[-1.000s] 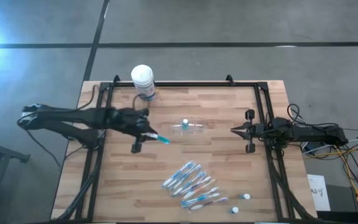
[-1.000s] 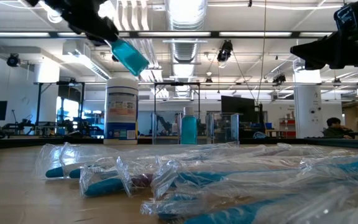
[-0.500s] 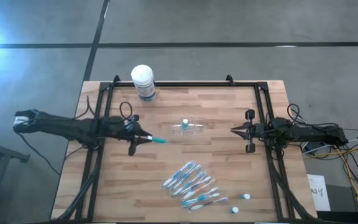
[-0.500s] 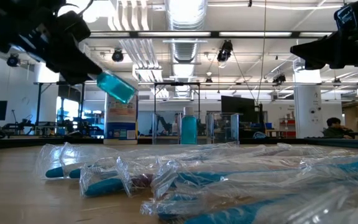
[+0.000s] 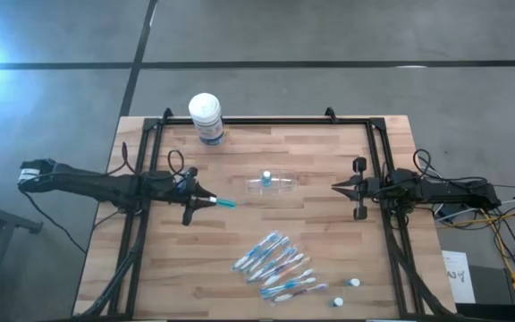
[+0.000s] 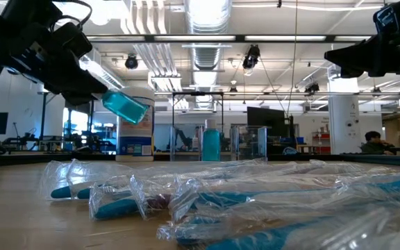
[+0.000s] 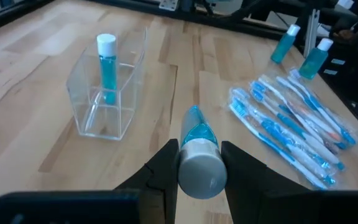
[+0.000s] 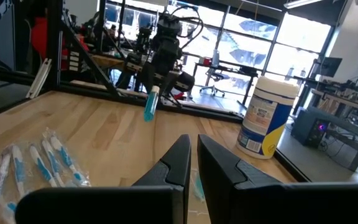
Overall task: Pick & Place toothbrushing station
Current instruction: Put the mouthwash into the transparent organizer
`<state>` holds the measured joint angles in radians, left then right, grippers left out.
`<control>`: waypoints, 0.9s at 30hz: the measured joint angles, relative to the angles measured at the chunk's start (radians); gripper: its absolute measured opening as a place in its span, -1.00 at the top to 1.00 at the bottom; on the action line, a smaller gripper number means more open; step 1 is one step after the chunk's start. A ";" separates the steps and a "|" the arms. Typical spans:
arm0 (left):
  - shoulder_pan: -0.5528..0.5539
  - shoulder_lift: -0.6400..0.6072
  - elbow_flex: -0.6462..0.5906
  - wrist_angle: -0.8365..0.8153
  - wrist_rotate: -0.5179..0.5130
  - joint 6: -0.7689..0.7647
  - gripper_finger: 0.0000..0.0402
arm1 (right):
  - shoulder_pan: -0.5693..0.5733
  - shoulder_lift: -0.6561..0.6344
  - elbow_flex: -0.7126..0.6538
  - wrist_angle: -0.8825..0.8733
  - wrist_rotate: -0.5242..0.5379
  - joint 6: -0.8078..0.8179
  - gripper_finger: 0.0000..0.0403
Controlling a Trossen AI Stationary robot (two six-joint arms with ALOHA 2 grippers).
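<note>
My left gripper (image 5: 200,200) hangs above the table's left middle, shut on a small teal tube (image 5: 223,203) with a white cap. To its right a clear plastic cup (image 5: 272,182) stands on its base, and another teal tube (image 7: 107,65) stands upright inside it, cap up. A heap of wrapped blue-white toothbrushes (image 5: 276,265) lies near the front edge. Two more small tubes (image 5: 346,291) stand at the front right. My right gripper (image 5: 340,188) waits shut at the right edge, holding nothing. My left gripper pinches the tube's white-capped end (image 7: 201,174) between its two fingers (image 7: 167,168). The fingers come from the table's left, slanting a little downward, and lie along the tube. The teal body (image 6: 125,105) sticks out past the fingertips toward the cup, clear of the table.
A white-lidded canister (image 5: 206,116) with a blue label stands at the far left of the table. A black frame (image 5: 240,122) runs around the table's far and side edges. Bare wood lies between my left gripper and the cup.
My left gripper has come down and drawn back toward the table's left edge, keeping its hold on the tube. The tube has sunk with it and now lies closer to level, its teal end still pointing toward the cup.
</note>
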<state>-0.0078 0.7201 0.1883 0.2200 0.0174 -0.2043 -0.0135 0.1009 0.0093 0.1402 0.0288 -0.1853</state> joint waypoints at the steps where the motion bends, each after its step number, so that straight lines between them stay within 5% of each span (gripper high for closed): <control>1: 0.000 0.001 0.000 0.003 0.000 -0.001 0.51 | 0.000 0.000 0.000 -0.001 0.000 0.001 0.86; 13: 0.000 0.027 0.160 -0.095 -0.047 0.043 0.51 | 0.000 0.001 0.000 -0.006 0.000 0.047 0.86; 19: 0.000 0.154 0.466 -0.390 -0.138 0.049 0.51 | 0.000 0.001 0.000 -0.005 0.000 0.055 0.86; 27: 0.002 0.509 0.950 -0.793 -0.220 0.063 0.51 | 0.000 0.001 0.000 -0.007 0.000 0.055 0.86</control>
<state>-0.0062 1.2295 1.1386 -0.5733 -0.2030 -0.1418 -0.0135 0.1020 0.0093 0.1336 0.0284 -0.1303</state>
